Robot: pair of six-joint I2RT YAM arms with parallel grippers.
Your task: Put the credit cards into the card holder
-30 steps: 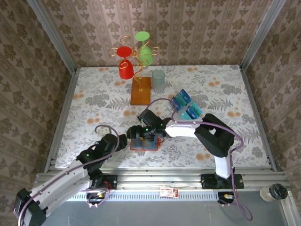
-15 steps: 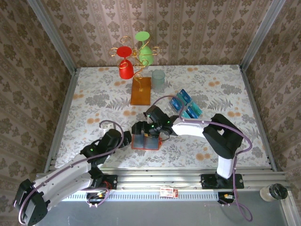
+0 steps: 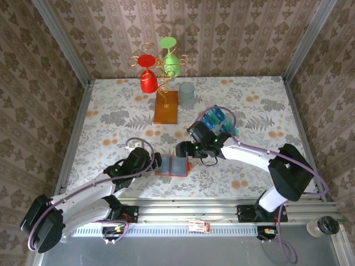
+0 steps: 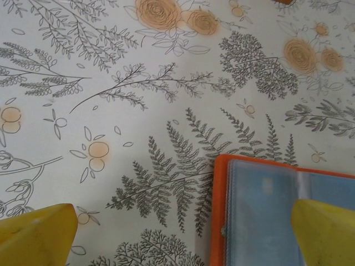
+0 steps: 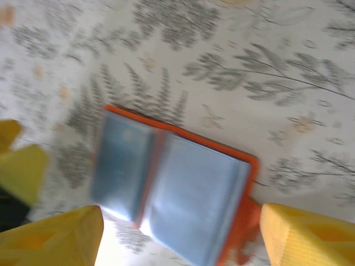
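Observation:
The card holder (image 3: pixel 173 165) lies open on the floral table, orange-red with clear pockets showing pale blue. My left gripper (image 3: pixel 155 162) stands open at its left edge; in the left wrist view the card holder (image 4: pixel 266 213) reaches in between the yellow fingertips (image 4: pixel 324 233) of the left gripper (image 4: pixel 180 241). My right gripper (image 3: pixel 185 149) hovers open just right of and above it; the blurred right wrist view has the card holder (image 5: pixel 177 183) spread below the right gripper (image 5: pixel 180 238), untouched. The blue and teal credit cards (image 3: pixel 217 118) lie behind the right arm, partly hidden.
A gold wire stand with a red cup (image 3: pixel 147 80) and a green cup (image 3: pixel 169 58) rises from an orange-brown base (image 3: pixel 166 107) at the back. A pale glass cup (image 3: pixel 187 94) stands beside it. Patterned walls close in the table's sides.
My right gripper has drawn back to the right, off the card holder, its jaws narrowing a little. My left gripper has slid right up to the holder's left edge.

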